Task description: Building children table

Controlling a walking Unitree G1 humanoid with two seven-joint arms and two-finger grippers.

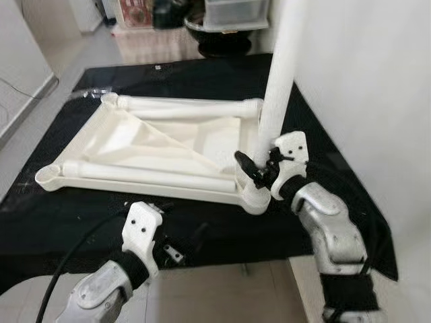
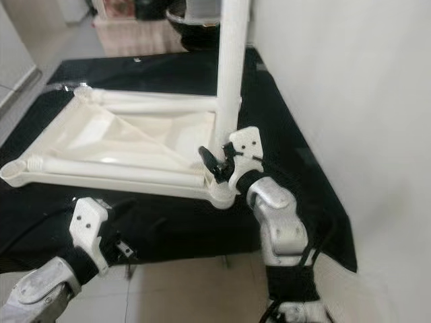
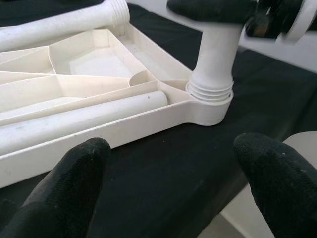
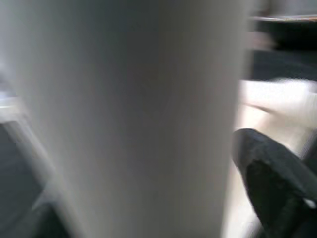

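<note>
At the near right corner socket of the upturned white tabletop [image 1: 161,145], the right end effector [image 1: 259,168] clamps an upright table leg [image 1: 277,81]; the left end effector [image 3: 173,168] hovers open just before that corner, holding nothing.

You have a tabletop [image 1: 202,235] draped in black cloth [image 1: 60,222]. The white upturned children's table top [image 1: 195,145] lies flat on that cloth, its nearest corner socket [image 1: 256,200] close to the cloth's front edge.
</note>
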